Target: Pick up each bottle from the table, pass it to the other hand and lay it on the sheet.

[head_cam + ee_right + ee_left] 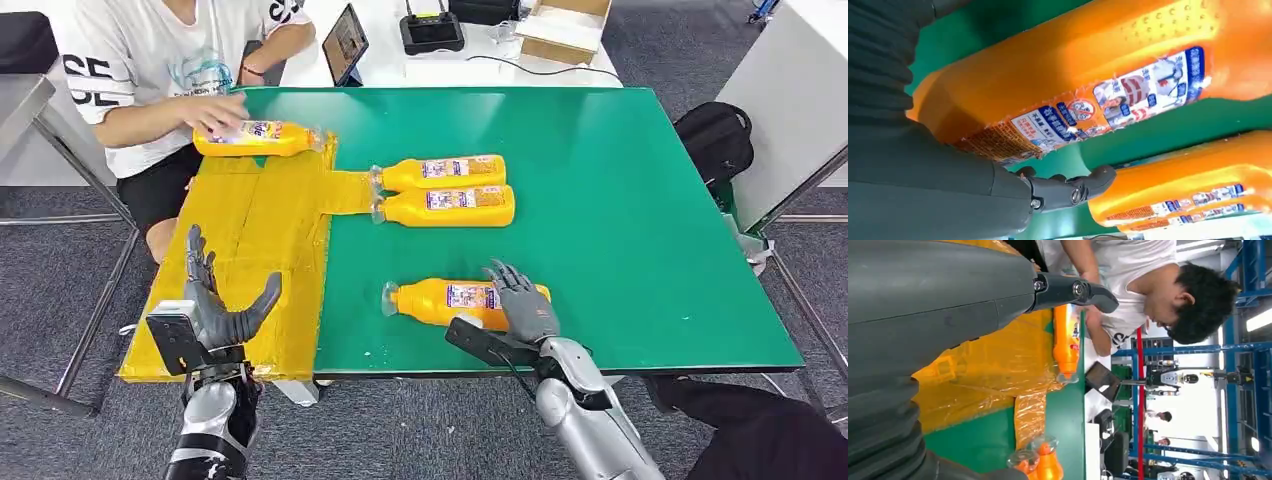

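Observation:
Four orange bottles lie on their sides. The nearest bottle (pixel 440 301) (pixel 1073 85) lies on the green table (pixel 620 230), and my right hand (pixel 520 305) (pixel 923 175) rests over its base end with fingers spread and the thumb (pixel 1073 192) beside it. Two more bottles (pixel 445 172) (pixel 450 206) lie side by side at mid-table. The fourth bottle (pixel 260 138) (pixel 1066 340) lies at the far end of the yellow sheet (pixel 260 250) under a person's hand (pixel 215 112). My left hand (pixel 215 300) (pixel 948 315) hovers open above the sheet's near end.
A person (pixel 170 60) sits at the table's far left corner, reaching onto the sheet. Behind the table stand a tablet (pixel 345 42), a controller (pixel 432 30) and a cardboard box (pixel 565 28). A black bag (pixel 715 135) lies on the floor at right.

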Action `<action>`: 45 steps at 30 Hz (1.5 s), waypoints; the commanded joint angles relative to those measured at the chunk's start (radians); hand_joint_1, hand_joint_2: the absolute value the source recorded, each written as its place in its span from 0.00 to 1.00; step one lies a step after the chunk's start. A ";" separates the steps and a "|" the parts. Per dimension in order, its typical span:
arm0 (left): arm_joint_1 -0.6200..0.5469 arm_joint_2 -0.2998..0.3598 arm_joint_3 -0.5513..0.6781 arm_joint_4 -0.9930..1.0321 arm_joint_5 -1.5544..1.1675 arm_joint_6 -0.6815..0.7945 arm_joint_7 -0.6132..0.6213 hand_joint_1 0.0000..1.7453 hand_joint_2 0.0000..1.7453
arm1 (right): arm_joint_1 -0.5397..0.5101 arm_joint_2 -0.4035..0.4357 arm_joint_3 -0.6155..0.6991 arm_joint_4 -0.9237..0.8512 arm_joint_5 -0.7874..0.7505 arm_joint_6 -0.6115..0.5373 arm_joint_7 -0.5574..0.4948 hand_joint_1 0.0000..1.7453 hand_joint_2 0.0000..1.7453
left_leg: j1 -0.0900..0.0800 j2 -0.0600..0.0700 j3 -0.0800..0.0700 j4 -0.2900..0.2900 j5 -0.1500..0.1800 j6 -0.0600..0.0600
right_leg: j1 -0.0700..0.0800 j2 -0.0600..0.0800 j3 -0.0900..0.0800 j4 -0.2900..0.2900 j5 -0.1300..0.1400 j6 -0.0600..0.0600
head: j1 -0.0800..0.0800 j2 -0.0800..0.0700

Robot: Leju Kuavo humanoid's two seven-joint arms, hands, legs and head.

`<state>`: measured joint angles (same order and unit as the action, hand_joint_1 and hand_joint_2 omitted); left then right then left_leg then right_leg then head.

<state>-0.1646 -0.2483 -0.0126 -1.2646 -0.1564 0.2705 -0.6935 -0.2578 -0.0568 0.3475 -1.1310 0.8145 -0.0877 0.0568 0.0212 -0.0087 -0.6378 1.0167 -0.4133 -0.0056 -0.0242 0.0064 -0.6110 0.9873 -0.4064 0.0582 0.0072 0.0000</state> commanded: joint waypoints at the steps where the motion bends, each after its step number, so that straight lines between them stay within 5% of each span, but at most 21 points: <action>1: -0.031 0.002 0.016 0.081 0.003 -0.005 0.005 0.00 1.00 | -0.050 -0.015 0.044 0.126 -0.005 0.022 0.005 0.00 1.00 | 0.000 0.001 0.007 -0.002 -0.002 0.002 | 0.001 -0.001 0.007 -0.002 -0.002 -0.003 | 0.000 0.000; 11: -0.068 -0.003 -0.011 0.151 0.016 -0.032 0.017 0.00 1.00 | -0.166 0.004 0.057 0.330 -0.086 0.119 -0.019 0.01 1.00 | 0.000 0.003 0.010 -0.001 -0.001 0.002 | 0.001 0.000 0.008 -0.003 0.001 -0.003 | 0.000 0.000; 23: -0.068 -0.003 -0.011 0.151 0.016 -0.032 0.017 0.00 1.00 | -0.166 0.004 0.057 0.330 -0.086 0.119 -0.019 0.01 1.00 | 0.001 0.002 0.012 -0.002 0.001 0.002 | 0.001 -0.002 0.010 -0.003 0.002 -0.005 | 0.000 0.000; 24: -0.068 -0.003 -0.011 0.151 0.016 -0.032 0.017 0.00 1.00 | -0.166 0.004 0.057 0.330 -0.086 0.119 -0.019 0.07 1.00 | 0.001 0.002 0.011 -0.001 0.001 0.002 | 0.001 -0.001 0.009 -0.002 0.003 -0.004 | 0.000 0.000; 25: -0.071 0.001 -0.014 0.157 0.020 -0.036 0.018 0.00 1.00 | -0.175 0.006 0.060 0.351 -0.102 0.123 -0.028 0.27 1.00 | 0.001 0.002 0.012 -0.002 0.001 0.002 | 0.002 -0.002 0.010 -0.003 0.003 -0.005 | 0.000 0.000; 26: -0.072 0.000 -0.017 0.162 0.025 -0.038 0.020 0.00 1.00 | -0.185 0.007 0.066 0.366 -0.111 0.121 -0.032 0.73 1.00 | 0.000 0.002 0.011 -0.001 0.001 0.002 | 0.001 -0.001 0.009 -0.002 0.003 -0.004 | 0.000 0.000; 27: -0.075 0.002 -0.020 0.169 0.031 -0.039 0.023 0.00 1.00 | -0.199 0.005 0.079 0.384 -0.120 0.125 -0.033 0.81 1.00 | 0.001 0.003 0.012 -0.002 0.001 0.002 | 0.002 -0.001 0.011 -0.003 0.003 -0.005 | 0.000 0.000; 34: -0.089 0.003 -0.034 0.198 0.034 -0.048 0.021 0.00 1.00 | -0.253 0.004 0.111 0.459 -0.134 0.160 -0.039 1.00 1.00 | 0.001 0.003 0.014 -0.002 0.001 0.002 | 0.002 -0.002 0.012 -0.004 0.003 -0.006 | 0.000 0.000; 45: -0.122 0.003 -0.050 0.256 0.058 -0.057 0.021 0.00 1.00 | -0.298 -0.033 0.199 0.546 -0.198 0.246 -0.075 1.00 1.00 | 0.001 0.002 0.017 -0.003 0.001 0.002 | 0.002 0.000 0.014 -0.004 0.003 -0.005 | 0.000 0.000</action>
<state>-0.2254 -0.2552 -0.0400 -1.1208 -0.1103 0.2171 -0.6752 -0.5520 -0.0580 0.4436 -0.7539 0.6390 0.0911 -0.0049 0.0213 -0.0030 -0.6242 1.0167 -0.4134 -0.0053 -0.0239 0.0112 -0.6021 0.9865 -0.4031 0.0563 0.0069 0.0000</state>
